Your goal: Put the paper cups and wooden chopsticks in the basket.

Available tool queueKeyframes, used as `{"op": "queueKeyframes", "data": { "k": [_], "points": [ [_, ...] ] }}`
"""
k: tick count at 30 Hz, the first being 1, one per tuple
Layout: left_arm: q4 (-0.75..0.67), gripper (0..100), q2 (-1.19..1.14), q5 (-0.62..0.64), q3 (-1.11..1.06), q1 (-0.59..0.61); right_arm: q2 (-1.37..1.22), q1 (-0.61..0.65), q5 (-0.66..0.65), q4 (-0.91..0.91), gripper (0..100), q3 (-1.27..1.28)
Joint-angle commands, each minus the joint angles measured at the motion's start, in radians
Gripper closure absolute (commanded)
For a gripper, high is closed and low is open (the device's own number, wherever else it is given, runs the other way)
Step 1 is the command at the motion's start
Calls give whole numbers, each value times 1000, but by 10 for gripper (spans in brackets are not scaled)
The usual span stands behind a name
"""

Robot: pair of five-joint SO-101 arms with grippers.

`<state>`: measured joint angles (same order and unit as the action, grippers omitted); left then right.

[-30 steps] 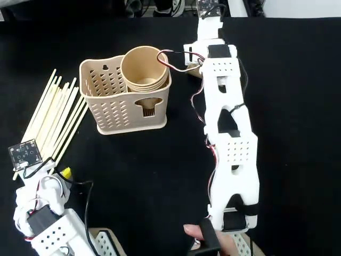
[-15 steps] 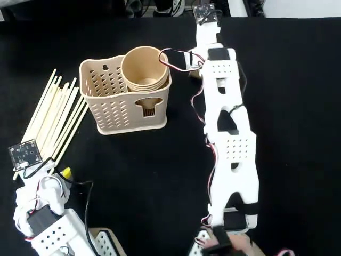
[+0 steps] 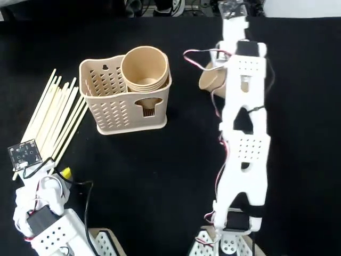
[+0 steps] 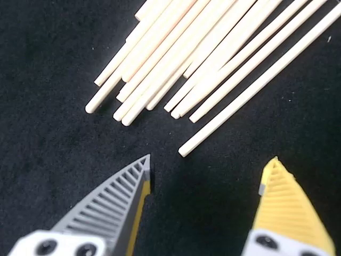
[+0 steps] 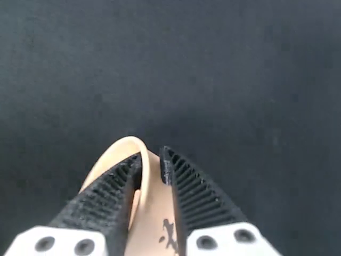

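A beige slotted basket (image 3: 114, 114) stands at the upper left of the black table, with a stack of paper cups (image 3: 144, 66) in its right half. Another paper cup (image 3: 209, 80) lies tilted beside the far end of the right arm. My right gripper (image 5: 151, 152) is shut on this cup's (image 5: 106, 162) rim, one finger inside and one outside. A fan of wooden chopsticks (image 3: 53, 114) lies on the table left of the basket. My left gripper (image 4: 210, 160) stands open just short of the near ends of the chopsticks (image 4: 202, 64), with nothing between its fingers.
The long white right arm (image 3: 242, 138) stretches up the right half of the table. The left arm's base (image 3: 48, 224) sits at the lower left corner. Black cloth between basket and right arm is bare.
The right arm has swung to the right, away from the basket, taking the pinched cup with it. A hand at the bottom edge has gone. The left arm has not moved.
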<state>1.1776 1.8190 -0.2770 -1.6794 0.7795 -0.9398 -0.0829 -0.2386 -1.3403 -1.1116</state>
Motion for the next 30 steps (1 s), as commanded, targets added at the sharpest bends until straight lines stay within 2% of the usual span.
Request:
{"op": "queueKeyframes", "data": {
  "k": [1, 10, 15, 22, 27, 30],
  "points": [
    [-11, 682, 5, -6, -15, -8, 47, -29, -8, -98, 986, -117],
    [-11, 682, 5, -6, -15, -8, 53, -5, 38, -428, 986, -575],
    [-11, 682, 5, -6, -15, -8, 160, -5, 74, -427, 986, -472],
    [-11, 682, 5, -6, -15, -8, 355, 35, 173, -427, 987, -469],
    [-11, 682, 5, -6, -15, -8, 590, 157, 250, -427, 987, -360],
    [-11, 682, 5, -6, -15, -8, 727, 275, 276, -420, 987, -285]
  ]
}}
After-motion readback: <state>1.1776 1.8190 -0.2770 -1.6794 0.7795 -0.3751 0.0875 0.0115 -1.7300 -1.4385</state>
